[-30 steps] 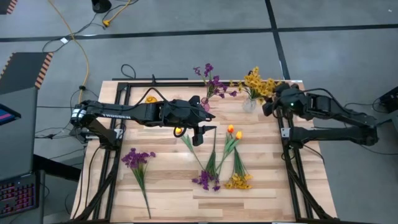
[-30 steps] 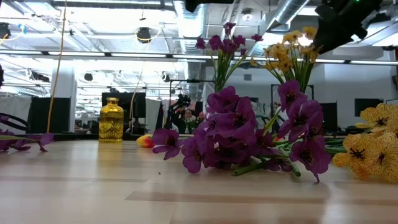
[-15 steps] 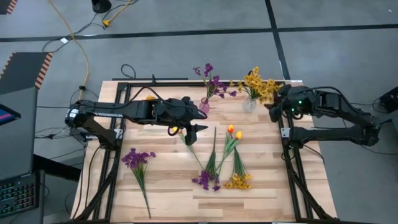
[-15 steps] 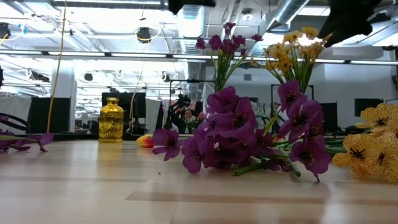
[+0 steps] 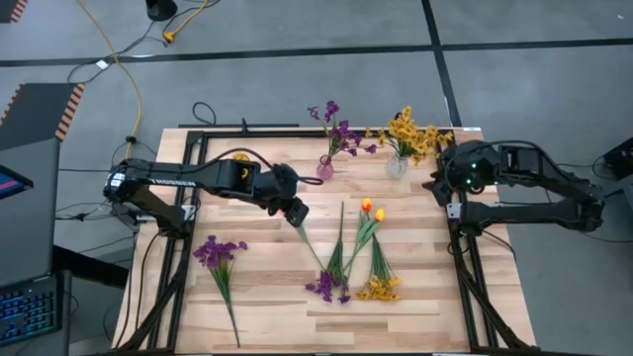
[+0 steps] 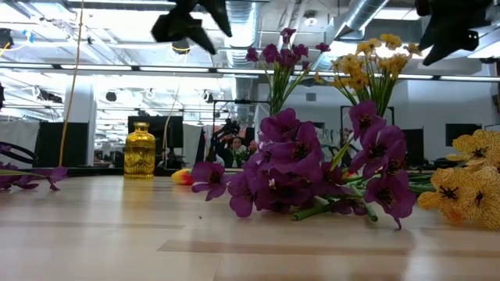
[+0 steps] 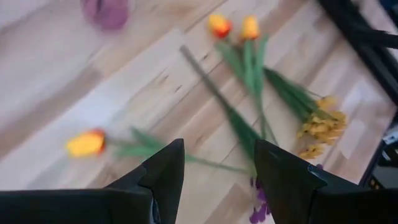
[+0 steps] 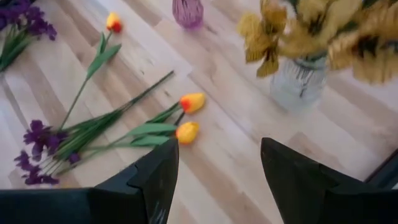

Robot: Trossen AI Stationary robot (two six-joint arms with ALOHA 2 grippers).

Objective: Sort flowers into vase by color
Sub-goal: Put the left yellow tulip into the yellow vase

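1. Progress first: the small purple glass vase (image 5: pixel 324 167) at the table's back edge already holds purple blossom sprigs (image 5: pixel 336 127), and just to its right the clear glass vase (image 5: pixel 397 165) holds yellow blossom sprigs (image 5: pixel 410 133).
2. You have loose flowers left on the pale wooden table (image 5: pixel 267 307), all in front of the purple vase: a single orange-yellow tulip bud (image 7: pixel 86 142) near the left gripper, a pair of orange-yellow tulip buds (image 5: pixel 372 209) on long green stems, a purple cluster (image 5: pixel 326 287) and a yellow cluster (image 5: pixel 380 289) further forward, and a purple bunch (image 5: pixel 219 250) far to the left.
3. A gold ribbed bottle (image 6: pixel 140 151) stands left of the purple vase, empty as far as I can tell; it is probably meant for the tulips.
4. Your left gripper (image 7: pixel 217 168) hangs left of and in front of the purple vase, fingers spread, grasping nothing.
5. Your right gripper (image 8: pixel 217 162) waits right of the clear vase, fingers likewise released.
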